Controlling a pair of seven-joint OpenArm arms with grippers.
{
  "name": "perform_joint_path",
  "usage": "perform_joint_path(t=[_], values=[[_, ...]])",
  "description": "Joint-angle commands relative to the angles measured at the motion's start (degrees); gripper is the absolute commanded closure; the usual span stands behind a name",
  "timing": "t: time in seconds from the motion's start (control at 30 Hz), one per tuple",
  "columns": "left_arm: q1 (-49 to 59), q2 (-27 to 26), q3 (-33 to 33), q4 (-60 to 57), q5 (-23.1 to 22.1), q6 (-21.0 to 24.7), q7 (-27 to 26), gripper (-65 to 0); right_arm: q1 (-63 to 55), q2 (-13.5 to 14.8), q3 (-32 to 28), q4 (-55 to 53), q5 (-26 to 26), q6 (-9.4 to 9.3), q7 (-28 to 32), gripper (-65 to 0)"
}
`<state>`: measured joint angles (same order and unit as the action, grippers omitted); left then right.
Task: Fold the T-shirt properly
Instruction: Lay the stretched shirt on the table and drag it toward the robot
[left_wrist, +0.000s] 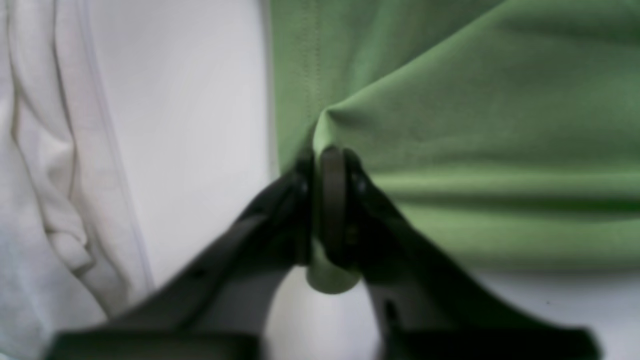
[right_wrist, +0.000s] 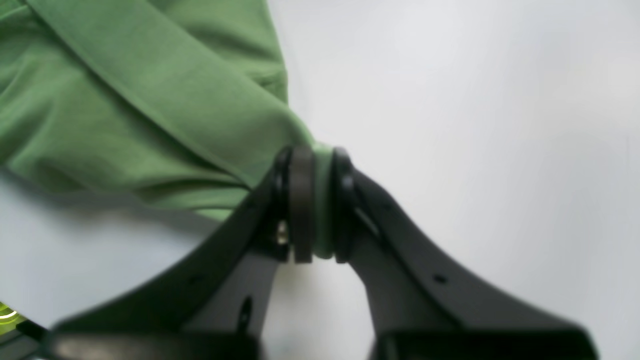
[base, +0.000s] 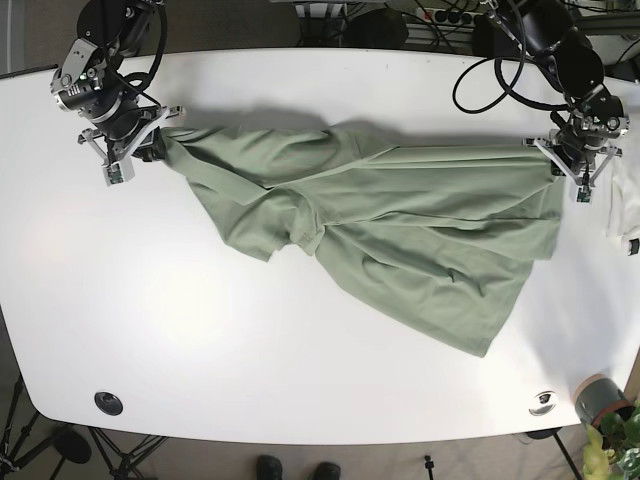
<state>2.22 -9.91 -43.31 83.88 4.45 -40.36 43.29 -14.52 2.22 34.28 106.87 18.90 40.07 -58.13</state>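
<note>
Left gripper (left_wrist: 332, 200) clamped on pinch of green T-shirt (left_wrist: 475, 125), small fabric nub poking out below pads. Right gripper (right_wrist: 315, 205) likewise clamped, cloth strip squeezed between pads, rest of garment trailing off to upper left of that view. In base view, left gripper (base: 572, 158) holds shirt at view's right edge, right gripper (base: 135, 140) holds it at view's left. T-shirt (base: 400, 230) stretched between them across white table (base: 250, 360), lower portion draped and wrinkled toward front. White cloth (left_wrist: 45, 175) lying beside left gripper.
</note>
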Motion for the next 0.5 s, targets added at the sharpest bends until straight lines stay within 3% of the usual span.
perform_joint_path(t=[0.0,0.13,0.2,0.4,0.47], values=[[-0.59,-1.12,0.01,1.35,-0.18,0.36,-0.78,-13.3,0.33,0.55,0.22,0.95,0.23,-0.07,1.03,0.0],[-0.59,-1.12,0.01,1.35,-0.62,0.36,-0.78,-32.9,0.33,0.55,0.13,1.04,0.58,-0.07,1.03,0.0],[-0.59,-1.21,0.01,1.35,-2.56,0.36,-0.69,-38.9,0.33,0.55,0.13,1.04,0.58,-0.07,1.03,0.0],[-0.68,-5.34,0.01,1.18,-13.11,0.36,5.64,-40.3,0.41,0.37,-0.04,1.31,0.58,-0.07,1.03,0.0],[-0.77,-7.10,0.01,1.27,-18.91,0.36,8.01,-40.4,1.03,0.29,-0.04,1.31,0.58,-0.07,1.03,0.0]])
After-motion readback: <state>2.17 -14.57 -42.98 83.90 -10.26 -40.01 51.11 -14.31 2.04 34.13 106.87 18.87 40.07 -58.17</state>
